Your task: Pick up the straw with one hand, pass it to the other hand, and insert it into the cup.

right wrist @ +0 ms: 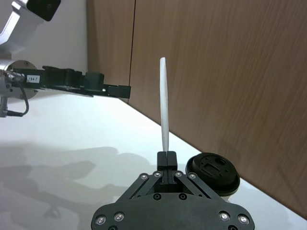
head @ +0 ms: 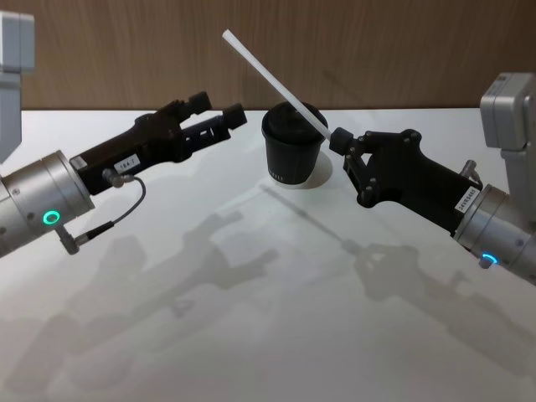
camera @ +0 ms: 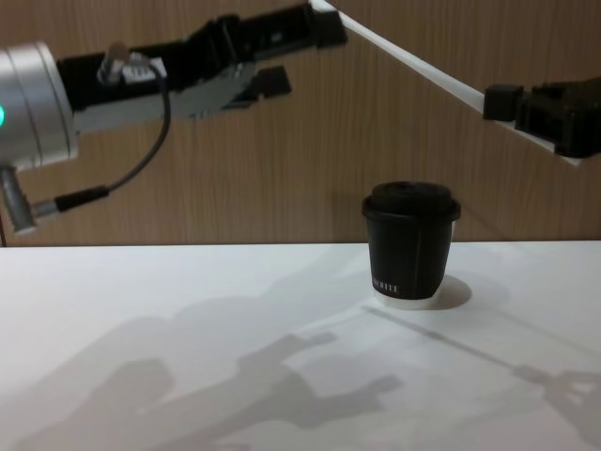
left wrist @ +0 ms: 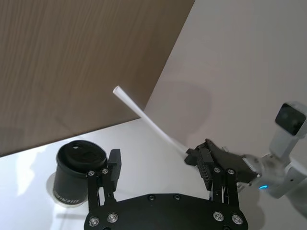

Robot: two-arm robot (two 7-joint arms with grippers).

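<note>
The straw (head: 276,83) is up in the air, pinched at its lower end by the right gripper (head: 339,138). That gripper's two fingers are pressed together on it, just to the right of the cup (head: 291,155) and above its lid. From that grip the straw's long axis slants upward and to the left, with its free end high against the wooden wall (head: 377,50) at the far side. From the head view the straw crosses over the cup's lid. From the chest view it runs well above the cup and is clear of it. It is a thin, straight, plain white tube with no bend along its length, and it is clearly longer than the cup is tall.

The left gripper (head: 218,109) reaches in from the left at about the same height, with its fingers spread apart and nothing between them. The fingers point toward the straw's upper end. They do not touch it.

The cup stands upright on the white table (head: 251,293), toward the far side. It is small and black, with a black domed lid, tiny white lettering low on its wall and a white rim at its base.
</note>
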